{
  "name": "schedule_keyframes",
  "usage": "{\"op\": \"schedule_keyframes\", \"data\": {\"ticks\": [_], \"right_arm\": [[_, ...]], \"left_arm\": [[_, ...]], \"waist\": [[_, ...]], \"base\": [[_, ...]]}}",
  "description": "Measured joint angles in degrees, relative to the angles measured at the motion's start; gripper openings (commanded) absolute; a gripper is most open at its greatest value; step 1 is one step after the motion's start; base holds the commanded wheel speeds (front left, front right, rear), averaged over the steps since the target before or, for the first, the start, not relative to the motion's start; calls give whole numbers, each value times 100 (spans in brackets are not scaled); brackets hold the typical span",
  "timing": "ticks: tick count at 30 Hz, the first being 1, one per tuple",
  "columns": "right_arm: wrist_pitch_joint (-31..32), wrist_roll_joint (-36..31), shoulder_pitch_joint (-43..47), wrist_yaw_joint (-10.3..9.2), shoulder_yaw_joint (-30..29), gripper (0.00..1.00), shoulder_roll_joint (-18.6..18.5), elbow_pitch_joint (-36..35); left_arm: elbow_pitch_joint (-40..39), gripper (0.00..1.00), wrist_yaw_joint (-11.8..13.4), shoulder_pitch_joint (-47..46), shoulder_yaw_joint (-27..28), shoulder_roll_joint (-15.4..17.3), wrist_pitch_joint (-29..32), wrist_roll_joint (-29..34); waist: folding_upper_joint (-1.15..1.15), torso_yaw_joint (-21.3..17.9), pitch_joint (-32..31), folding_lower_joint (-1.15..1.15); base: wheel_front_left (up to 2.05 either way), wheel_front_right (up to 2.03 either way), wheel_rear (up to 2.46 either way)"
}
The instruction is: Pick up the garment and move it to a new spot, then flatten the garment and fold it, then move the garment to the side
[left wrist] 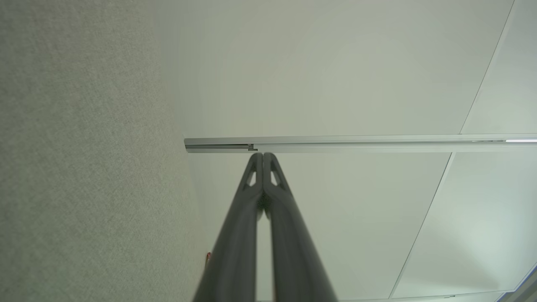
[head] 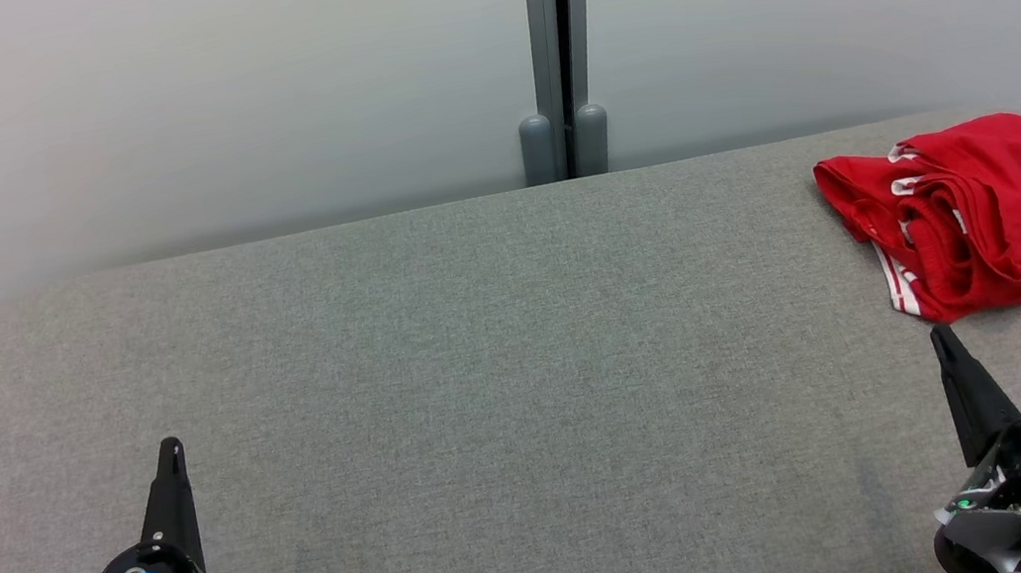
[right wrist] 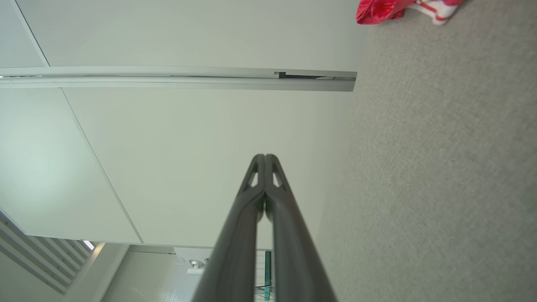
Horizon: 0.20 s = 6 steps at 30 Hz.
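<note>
The garment is red with white stripes and lies crumpled at the far right of the grey fabric table; its edge shows at the top of the right wrist view. My right gripper is shut and empty, its tip just short of the garment's near edge. At the lower left my left gripper is shut too, far from the garment. Both wrist views show the fingertips pressed together, left gripper and right gripper, with nothing between them.
A pale wall with a grey vertical post stands behind the table's far edge. The table's corners are rounded, and the garment lies close to the right one. Wide bare fabric stretches between the two grippers.
</note>
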Motion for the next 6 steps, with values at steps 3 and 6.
{"op": "schedule_keyframes", "data": {"ticks": [3, 6], "right_arm": [[0, 0, 0, 0, 0, 0, 0, 0], [0, 0, 0, 0, 0, 0, 0, 0]], "left_arm": [[0, 0, 0, 0, 0, 0, 0, 0], [0, 0, 0, 0, 0, 0, 0, 0]], "waist": [[0, 0, 0, 0], [0, 0, 0, 0]], "base": [[0, 0, 0], [0, 0, 0]]}}
